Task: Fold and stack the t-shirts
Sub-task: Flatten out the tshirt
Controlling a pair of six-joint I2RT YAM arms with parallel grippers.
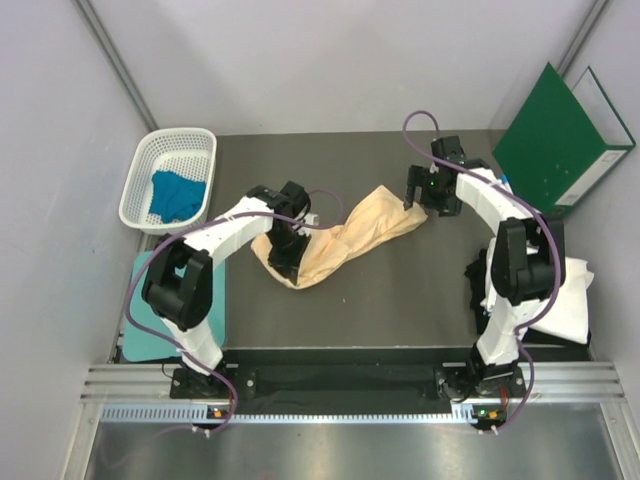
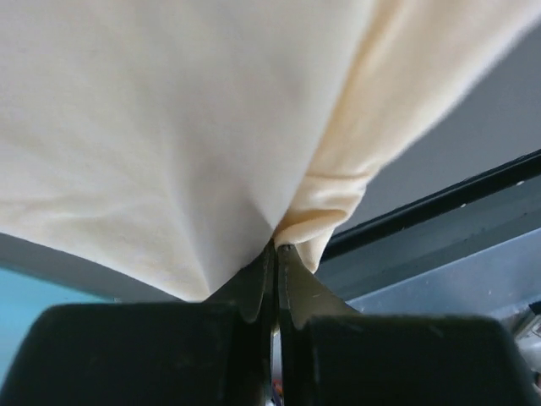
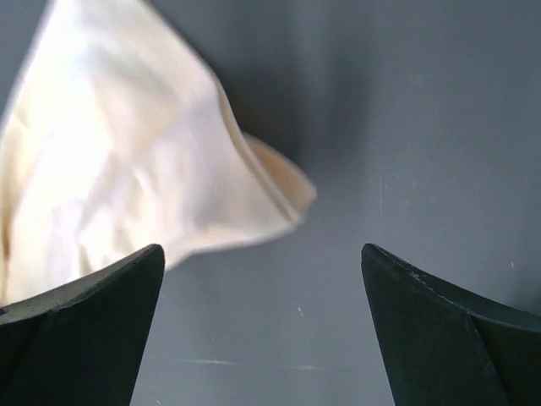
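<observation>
**Left gripper (image 2: 275, 254) clamped on the peach-yellow t-shirt (image 1: 345, 240), right gripper (image 3: 262, 250) wide apart beside it**

The peach-yellow t-shirt lies bunched in a long, twisted band across the middle of the table (image 1: 400, 290). It runs from near the left arm up toward the far right.

The left gripper's jaws are pressed together on a fold of this shirt at its near-left end. In the left wrist view the cloth is pinched between the two fingertips and fans out above them in smooth folds.

The right gripper sits at the shirt's far-right end with its jaws standing fully apart and nothing held between them. In the right wrist view a corner of the shirt lies on the grey table surface just beyond the left finger, and the gap between the fingers shows that corner with bare table around it.

A white basket (image 1: 165, 140) stands at the far-left corner of the table, and the blue t-shirt (image 1: 175, 195) lies crumpled inside it. A teal mat (image 1: 135, 320) lies at the near-left corner, partly under the left arm.

The white t-shirt (image 1: 570, 300) rests at the right edge of the table. A dark cloth (image 1: 474, 272) lies just beside it, mostly hidden by the right arm.

A green folder (image 1: 550, 140) leans at the far-right corner
</observation>
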